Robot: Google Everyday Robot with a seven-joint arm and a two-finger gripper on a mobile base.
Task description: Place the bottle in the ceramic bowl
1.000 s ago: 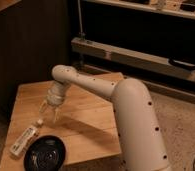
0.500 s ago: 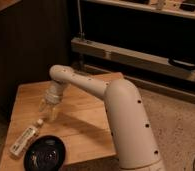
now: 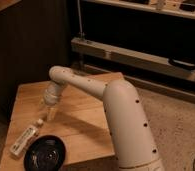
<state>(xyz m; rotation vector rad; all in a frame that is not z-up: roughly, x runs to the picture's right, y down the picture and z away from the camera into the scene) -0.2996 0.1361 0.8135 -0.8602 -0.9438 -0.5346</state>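
The bottle [image 3: 25, 139] lies on its side near the wooden table's front left, its white cap pointing up-right. Just right of it and touching or nearly touching sits the glossy black ceramic bowl [image 3: 45, 154], with nothing in it. My gripper [image 3: 48, 111] hangs fingers-down from the white arm [image 3: 86, 87], a short way above and to the right of the bottle's cap. Its fingers stand open with nothing between them.
The wooden table [image 3: 91, 131] has its front edge just below the bowl and its left edge close to the bottle. The arm's bulky white body [image 3: 131, 135] covers the table's right side. A dark cabinet and a metal shelf rail [image 3: 136, 56] stand behind.
The gripper has shifted a little left and down towards the bottle's cap end. The bottle and bowl have not moved.
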